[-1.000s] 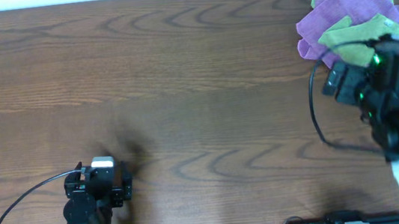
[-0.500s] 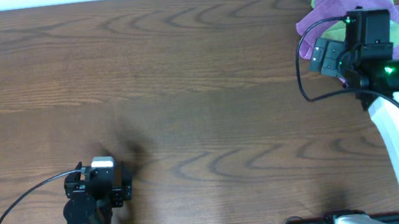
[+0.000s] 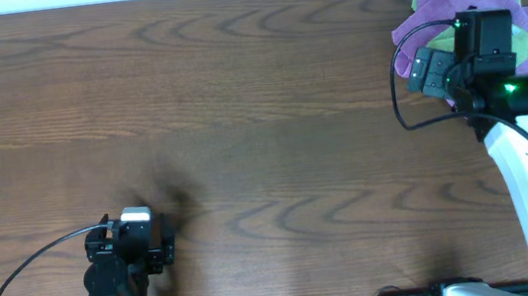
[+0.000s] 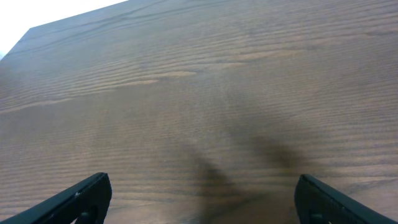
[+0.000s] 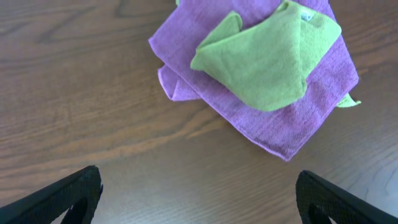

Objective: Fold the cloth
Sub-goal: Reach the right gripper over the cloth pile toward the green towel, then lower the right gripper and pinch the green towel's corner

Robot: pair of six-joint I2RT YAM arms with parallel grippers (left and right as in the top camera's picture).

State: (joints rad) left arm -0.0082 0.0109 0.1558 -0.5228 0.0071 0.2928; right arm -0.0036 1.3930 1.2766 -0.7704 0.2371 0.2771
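My right gripper [image 5: 198, 186] hangs with its jaws spread wide, holding nothing. The cloth [image 5: 261, 59] lies crumpled on top of the purple cloth [image 5: 311, 118], just ahead of my fingertips. My left gripper [image 4: 202, 193] is equally wide and empty over the table [image 4: 186, 93], well apart from both cloths.

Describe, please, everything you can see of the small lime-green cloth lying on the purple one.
The lime-green cloth is small, plain and fuzzy like microfibre. It lies crumpled, loosely folded over itself, one corner pointing left in the right wrist view. It rests on the larger purple cloth, touching nothing else.
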